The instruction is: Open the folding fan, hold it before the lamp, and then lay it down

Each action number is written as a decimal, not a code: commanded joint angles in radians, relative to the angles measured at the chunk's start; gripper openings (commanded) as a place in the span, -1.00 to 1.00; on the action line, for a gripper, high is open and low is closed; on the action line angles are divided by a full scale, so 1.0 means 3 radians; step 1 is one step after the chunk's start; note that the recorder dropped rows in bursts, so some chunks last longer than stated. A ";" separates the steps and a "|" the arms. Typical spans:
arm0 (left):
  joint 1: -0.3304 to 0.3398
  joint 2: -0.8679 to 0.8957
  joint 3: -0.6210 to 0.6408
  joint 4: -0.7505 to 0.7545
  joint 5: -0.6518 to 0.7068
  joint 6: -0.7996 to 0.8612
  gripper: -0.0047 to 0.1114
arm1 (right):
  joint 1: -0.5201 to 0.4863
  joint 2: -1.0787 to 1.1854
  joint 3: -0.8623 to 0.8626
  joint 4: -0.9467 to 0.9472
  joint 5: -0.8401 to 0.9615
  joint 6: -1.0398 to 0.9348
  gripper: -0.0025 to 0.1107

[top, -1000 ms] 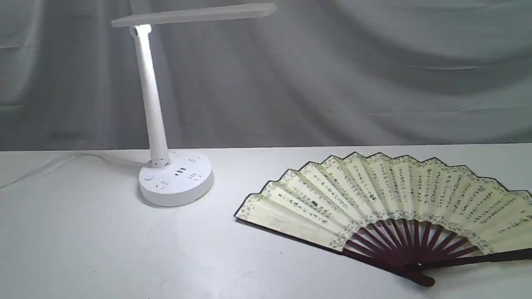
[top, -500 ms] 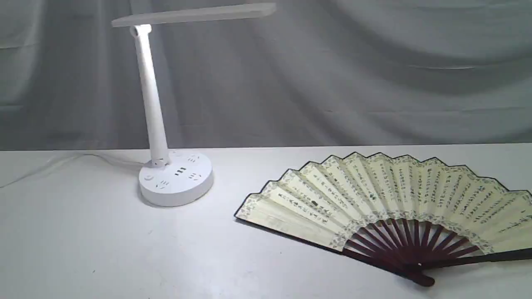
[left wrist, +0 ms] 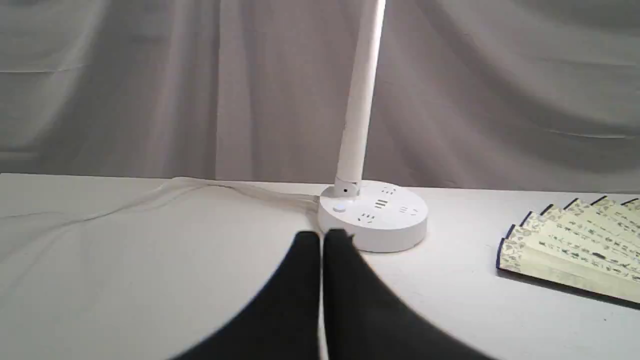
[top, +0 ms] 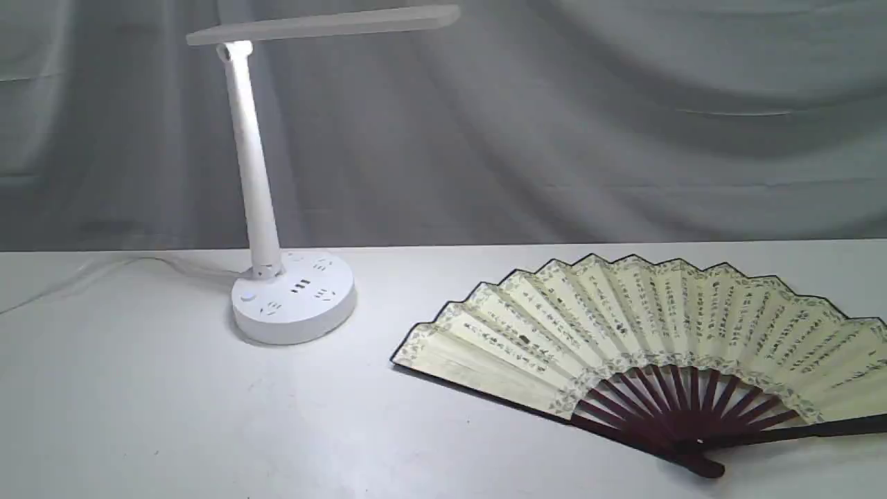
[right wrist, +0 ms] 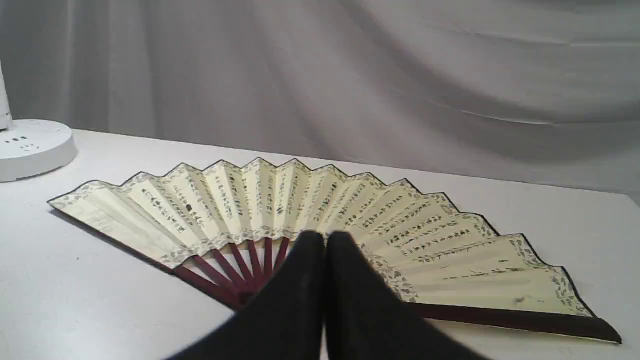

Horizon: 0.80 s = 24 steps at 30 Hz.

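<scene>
Though left claw (left wrist: 321, 235) and right claw (right wrist: 326, 236) clench nothing, the folding fan (top: 624, 319) runs off-frame.

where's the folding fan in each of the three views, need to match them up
Exterior view: the folding fan lies spread open, to the right of the lamp base.
Left wrist view: only the fan's end pleats show, cut off by the frame edge, apart from the lamp base.
Right wrist view: the fan fills the middle, spread open just beyond the shut right gripper.
Shared landmark: the round white lamp base, visible in all three views.
</scene>
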 commanded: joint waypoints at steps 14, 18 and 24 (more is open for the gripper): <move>0.0009 -0.0012 0.0012 0.0012 0.0004 -0.0009 -0.92 | 0.0004 -0.0015 0.0011 -0.0021 0.0010 0.0018 -0.96; 0.0009 -0.0012 0.0012 0.0012 0.0004 -0.0009 -0.92 | 0.0004 -0.0015 0.0011 -0.0021 0.0010 0.0011 -0.96; 0.0009 -0.0012 0.0012 0.0012 0.0004 -0.0009 -0.92 | -0.0102 -0.0015 0.0011 -0.0021 0.0010 0.0011 -0.96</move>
